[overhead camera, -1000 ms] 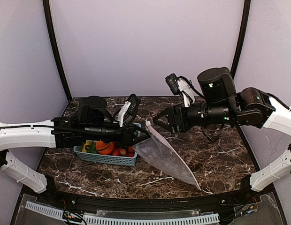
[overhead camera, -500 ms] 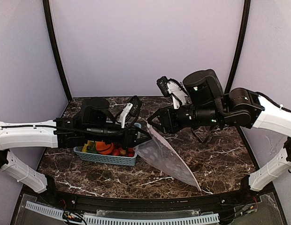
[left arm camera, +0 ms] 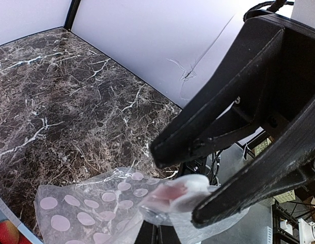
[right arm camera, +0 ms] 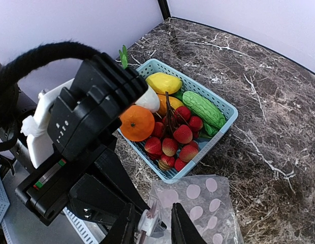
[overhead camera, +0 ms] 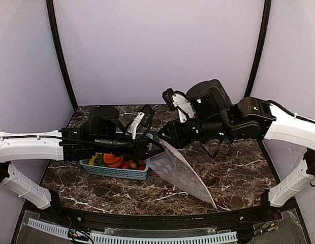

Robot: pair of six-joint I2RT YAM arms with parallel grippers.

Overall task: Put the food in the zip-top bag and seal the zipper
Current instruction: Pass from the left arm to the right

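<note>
Zip-top bag (overhead camera: 180,173) hangs mid-frame, pinched by my left fingers (overhead camera: 152,146). My right fingers (right arm camera: 182,226) sit narrow around its lip, and I cannot tell whether they grip. If they catch both layers, the mouth won't open for the food (right arm camera: 170,137).

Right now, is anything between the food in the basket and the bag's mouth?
Yes. The left gripper pinches the bag by its mouth edge, which looks closed, with the right gripper straddling it. The left arm also overhangs the basket of food.

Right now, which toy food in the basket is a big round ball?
The orange, beside the small red strawberries: the only big smooth ball; the others are smaller or long.
</note>
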